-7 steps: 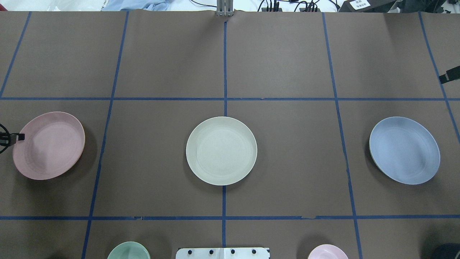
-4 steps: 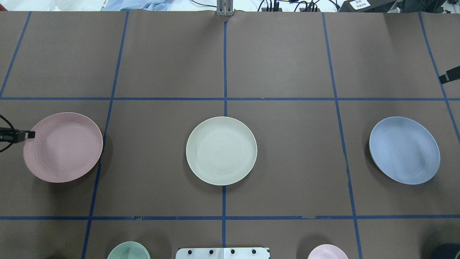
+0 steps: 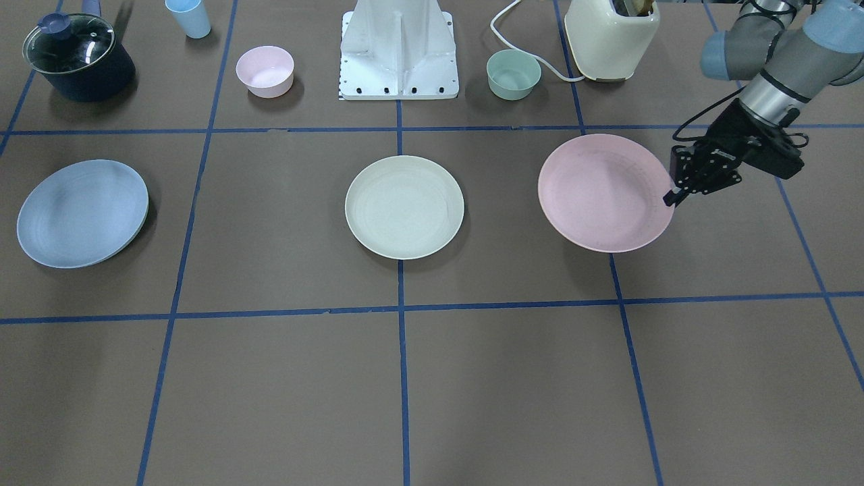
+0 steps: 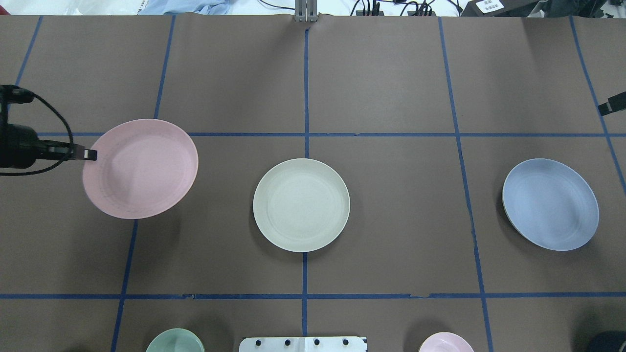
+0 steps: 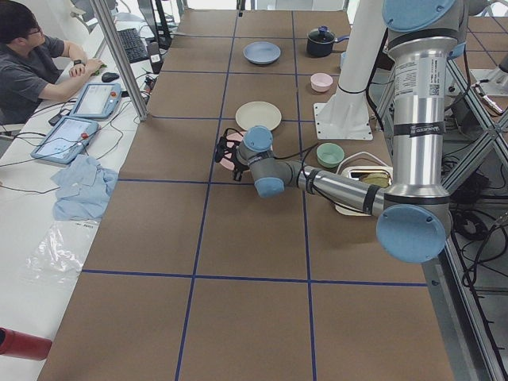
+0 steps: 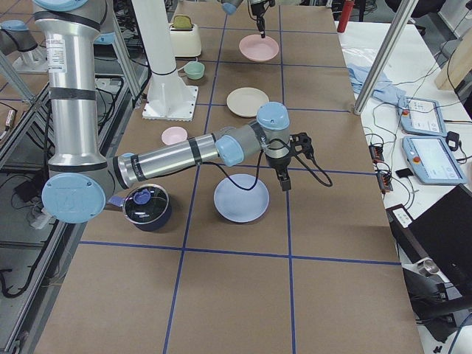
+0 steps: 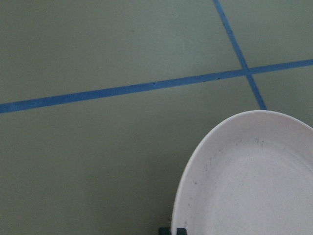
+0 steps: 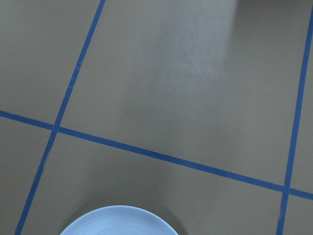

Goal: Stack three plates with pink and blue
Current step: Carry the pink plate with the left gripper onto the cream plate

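The left gripper (image 4: 90, 155) clamps the pink plate (image 4: 142, 168), likely light, stiff and slick, at its 9 o'clock rim overhead; the right gripper (image 6: 284, 183) is open and empty.

left plate (image 4: 140, 168) above table (image 4: 391, 73) | centre plate (image 4: 301, 205), right plate (image 4: 550, 204) on table

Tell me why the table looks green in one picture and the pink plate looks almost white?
Left wrist view: that camera tints everything greenish, so the pink plate looks whitish and the table looks green. Overhead view: truer colours, plate pink, table brown. Right wrist view: greyish.
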